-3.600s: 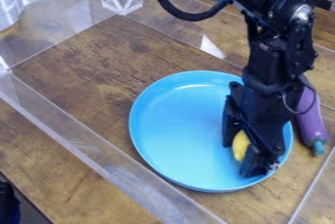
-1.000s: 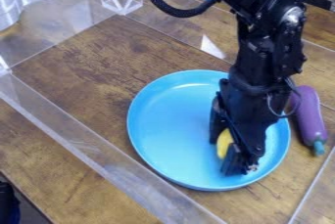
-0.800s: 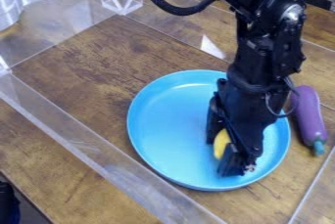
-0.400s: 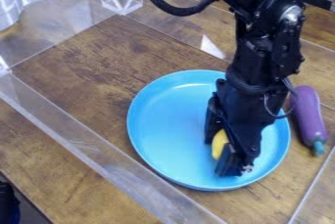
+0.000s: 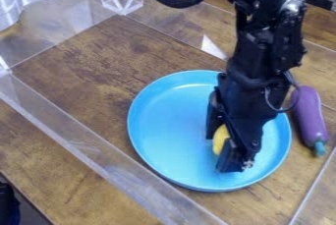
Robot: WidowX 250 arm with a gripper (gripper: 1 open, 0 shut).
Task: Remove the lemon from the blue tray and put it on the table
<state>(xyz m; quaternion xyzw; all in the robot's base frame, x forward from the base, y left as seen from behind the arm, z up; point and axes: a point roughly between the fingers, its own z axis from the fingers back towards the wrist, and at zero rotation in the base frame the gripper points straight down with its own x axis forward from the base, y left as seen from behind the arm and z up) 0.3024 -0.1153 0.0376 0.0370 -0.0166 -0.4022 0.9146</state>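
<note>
The blue tray [image 5: 171, 131] lies on the dark wood table [image 5: 92, 72], right of centre. Over its right half stands my black gripper [image 5: 226, 148], pointing straight down, shut on the lemon [image 5: 222, 142]. Only a small yellow patch of the fruit shows between the fingers, on the gripper's left side. I cannot tell whether the lemon still touches the tray floor. The arm rises from there toward the top right.
A purple eggplant [image 5: 311, 117] lies on the table just right of the tray, close to the arm. Clear acrylic walls [image 5: 59, 111] run along the left and front edges. Bare tabletop stretches left and behind the tray.
The gripper, holding the lemon, has drifted slightly left and a little upward over the tray. The eggplant and the tray have stayed put.
</note>
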